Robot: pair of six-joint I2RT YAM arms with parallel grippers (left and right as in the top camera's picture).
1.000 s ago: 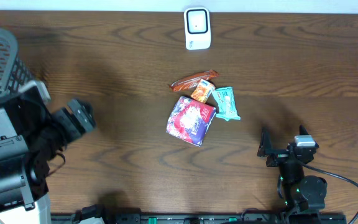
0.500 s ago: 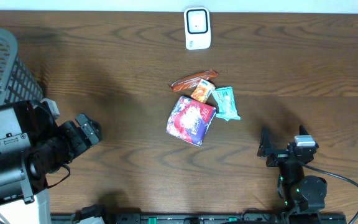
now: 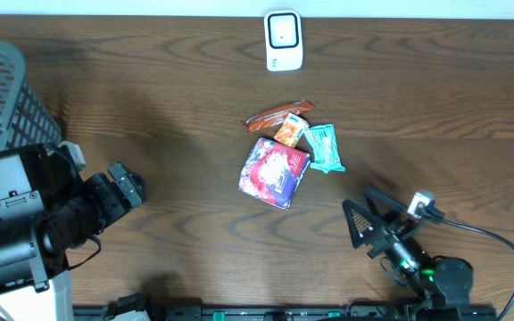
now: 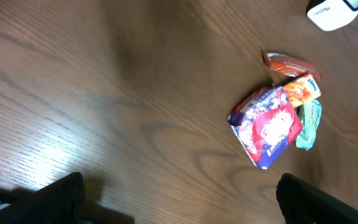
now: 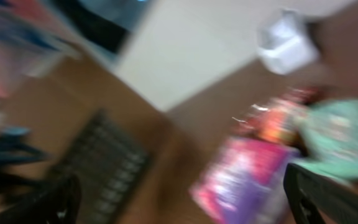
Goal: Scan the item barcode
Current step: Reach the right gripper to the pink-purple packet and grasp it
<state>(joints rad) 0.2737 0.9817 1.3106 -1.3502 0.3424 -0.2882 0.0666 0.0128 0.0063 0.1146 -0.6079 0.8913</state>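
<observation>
While gaping — right pincer (image 3: 357, 205) swung (leftward).

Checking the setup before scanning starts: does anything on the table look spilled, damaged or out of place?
Nothing looks spilled or damaged. The only untidiness is mid-table: the orange packet sits askew between the red wrapper and the purple pouch, with the teal packet against them. The white scanner stands apart at the far edge.

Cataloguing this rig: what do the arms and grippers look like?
Both arms are black. The left arm has grey-white housing; the right arm carries a white block, green lights and a black cable. The left gripper and right gripper are black too.
</observation>
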